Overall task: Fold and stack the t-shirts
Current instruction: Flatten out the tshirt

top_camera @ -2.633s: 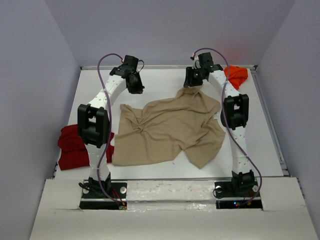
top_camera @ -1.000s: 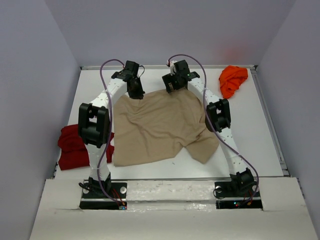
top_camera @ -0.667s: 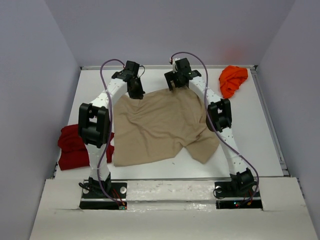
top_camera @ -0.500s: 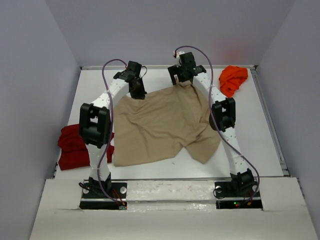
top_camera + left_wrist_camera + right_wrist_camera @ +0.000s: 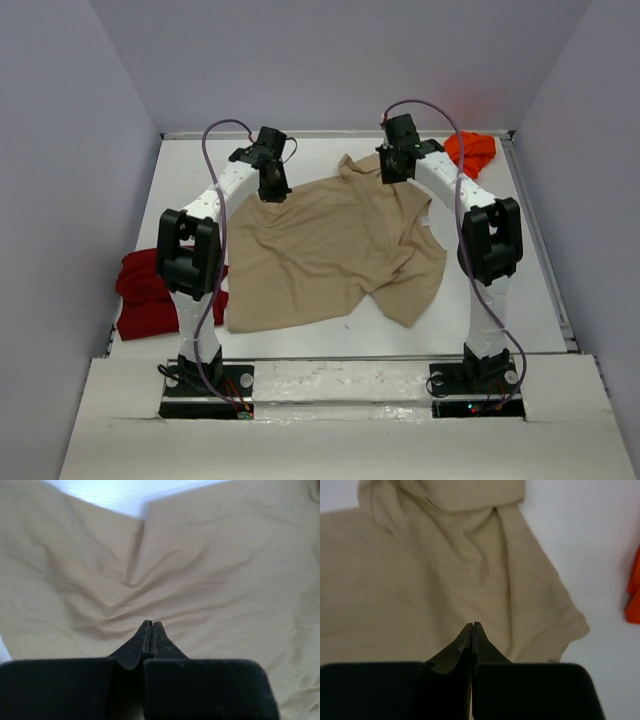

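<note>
**Left gripper**: clenched; its tips hover above the tan shirt, so it appears to hold no cloth. **Right gripper**: clenched over the sleeve; whether cloth is caught cannot be told. The shirt spreads from both toward the arm bases, rumpled. Risk: if the right gripper missed, a one-sided pull would skew the fold or drag the shirt across the surface.
</note>
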You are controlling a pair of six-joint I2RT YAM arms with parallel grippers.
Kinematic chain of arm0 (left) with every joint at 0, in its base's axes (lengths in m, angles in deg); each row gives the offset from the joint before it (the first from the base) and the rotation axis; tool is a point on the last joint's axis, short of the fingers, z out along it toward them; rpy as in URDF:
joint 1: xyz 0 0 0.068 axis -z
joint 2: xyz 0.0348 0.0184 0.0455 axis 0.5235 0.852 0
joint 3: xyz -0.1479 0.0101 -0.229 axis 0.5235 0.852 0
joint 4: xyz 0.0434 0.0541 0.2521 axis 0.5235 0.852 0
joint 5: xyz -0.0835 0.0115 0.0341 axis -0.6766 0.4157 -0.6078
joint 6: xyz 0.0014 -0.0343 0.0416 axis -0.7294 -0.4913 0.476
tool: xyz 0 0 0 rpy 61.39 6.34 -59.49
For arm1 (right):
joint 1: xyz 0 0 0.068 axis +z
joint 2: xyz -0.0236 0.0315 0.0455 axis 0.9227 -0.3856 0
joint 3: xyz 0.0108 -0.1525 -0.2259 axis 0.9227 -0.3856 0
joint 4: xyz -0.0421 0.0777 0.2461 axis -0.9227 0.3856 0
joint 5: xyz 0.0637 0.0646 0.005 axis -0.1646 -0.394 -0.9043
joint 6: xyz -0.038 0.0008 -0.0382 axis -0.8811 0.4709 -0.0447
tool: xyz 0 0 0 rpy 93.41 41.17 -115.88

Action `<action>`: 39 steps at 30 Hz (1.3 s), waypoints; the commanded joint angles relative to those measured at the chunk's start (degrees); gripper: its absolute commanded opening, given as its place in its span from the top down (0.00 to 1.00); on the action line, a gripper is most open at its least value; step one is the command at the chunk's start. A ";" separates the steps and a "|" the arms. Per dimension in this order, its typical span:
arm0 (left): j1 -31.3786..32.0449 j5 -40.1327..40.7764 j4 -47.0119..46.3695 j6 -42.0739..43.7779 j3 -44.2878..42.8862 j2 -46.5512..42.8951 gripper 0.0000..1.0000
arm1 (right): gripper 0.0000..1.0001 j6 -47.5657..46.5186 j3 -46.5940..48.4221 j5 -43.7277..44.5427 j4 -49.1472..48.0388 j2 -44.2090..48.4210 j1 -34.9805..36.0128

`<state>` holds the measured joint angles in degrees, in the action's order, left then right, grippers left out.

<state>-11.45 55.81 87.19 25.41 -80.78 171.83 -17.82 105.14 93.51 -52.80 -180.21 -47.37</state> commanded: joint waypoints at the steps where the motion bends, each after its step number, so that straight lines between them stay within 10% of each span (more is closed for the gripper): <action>1: -0.69 2.47 4.82 -0.67 -5.31 2.68 1.00 | 1.00 6.14 -9.26 -0.72 0.11 6.57 0.36; 39: -7.38 -8.35 8.87 -3.14 -19.82 19.03 1.00 | 1.00 9.14 -10.07 -8.38 -2.08 -2.56 -12.20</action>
<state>-18.12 48.99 94.60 22.68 -97.30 190.14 -8.42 92.26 86.29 -53.28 -180.35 -58.22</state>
